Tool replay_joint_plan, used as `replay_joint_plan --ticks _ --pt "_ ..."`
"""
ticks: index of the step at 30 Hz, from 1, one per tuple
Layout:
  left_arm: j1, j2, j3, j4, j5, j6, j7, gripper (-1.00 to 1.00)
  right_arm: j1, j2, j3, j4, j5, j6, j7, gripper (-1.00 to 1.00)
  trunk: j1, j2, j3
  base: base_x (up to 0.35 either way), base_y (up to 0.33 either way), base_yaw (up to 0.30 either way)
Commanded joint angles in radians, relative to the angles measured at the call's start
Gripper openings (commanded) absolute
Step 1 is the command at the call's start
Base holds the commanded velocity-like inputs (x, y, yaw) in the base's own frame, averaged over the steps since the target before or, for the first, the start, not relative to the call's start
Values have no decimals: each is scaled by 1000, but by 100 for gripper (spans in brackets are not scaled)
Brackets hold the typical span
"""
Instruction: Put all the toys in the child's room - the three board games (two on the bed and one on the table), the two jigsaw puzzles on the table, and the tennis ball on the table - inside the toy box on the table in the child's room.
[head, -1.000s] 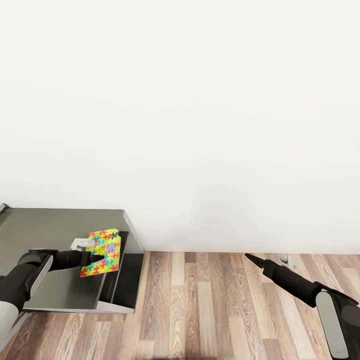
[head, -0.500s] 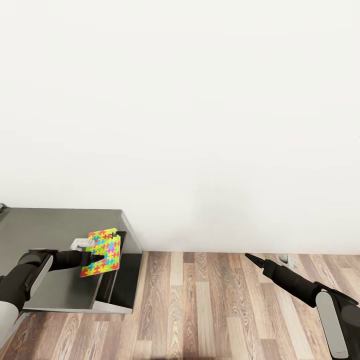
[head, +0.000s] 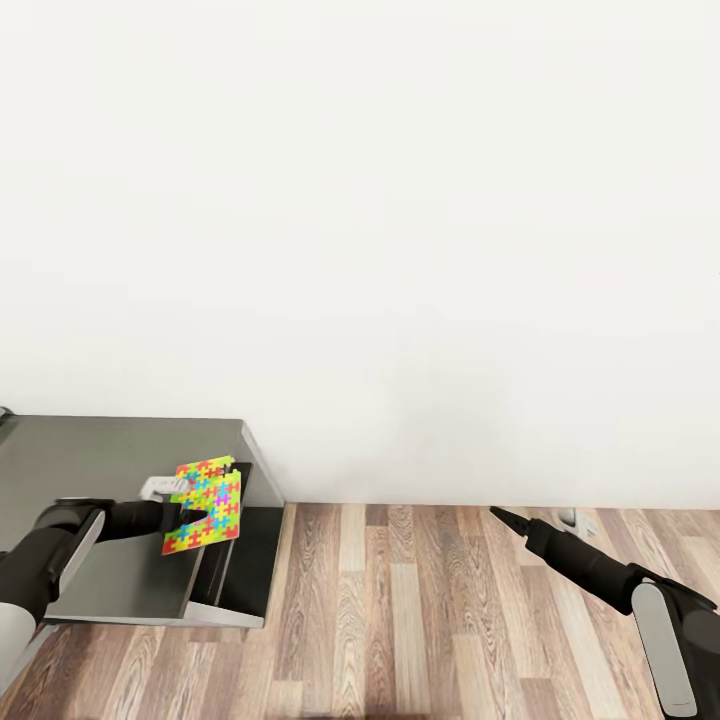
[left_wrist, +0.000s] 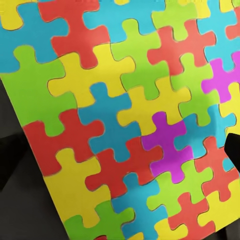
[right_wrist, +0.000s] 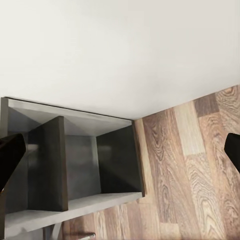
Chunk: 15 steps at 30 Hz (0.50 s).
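A jigsaw puzzle (head: 212, 505) of bright interlocking pieces hangs tilted over the right end of the table's dark grey top (head: 90, 455). My left gripper (head: 190, 517) is open at its near edge. The left wrist view shows the puzzle (left_wrist: 120, 120) up close, with a dark fingertip (left_wrist: 234, 146) at its edge. A second puzzle-patterned slab (head: 205, 466) shows just behind the first. My right gripper (head: 500, 515) hovers over the wooden floor, open and empty, its fingers (right_wrist: 7, 157) spread wide in the right wrist view.
A plain white wall fills the background. Wooden floor (head: 400, 600) stretches right of the table. Below the dark top are open dark grey shelf compartments (right_wrist: 80, 165), and the table's right edge (head: 262, 470) stands close to the wall.
The whole picture has shifted very slightly, so the camera moved. Both arms and the puzzle keep their poses.
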Motion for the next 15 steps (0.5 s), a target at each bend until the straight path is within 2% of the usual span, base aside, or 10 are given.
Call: replay_joint_plan --ticks 1,7,11,15 --pt "-1 3 3 0 8 8 -1 100 -1 0 -2 0 0 6 4 100 1 -2 -2 0 0 0" --pt "-1 18 12 0 12 8 -3 100 -1 0 -2 0 0 6 4 100 1 -2 -2 0 0 0" --pt "-1 48 17 0 14 8 -3 100 -1 -1 -2 0 0 6 4 100 1 -2 -2 0 0 0" --pt "-1 59 47 0 14 8 -12 100 -1 0 -2 0 0 6 4 100 1 -2 -2 0 0 0"
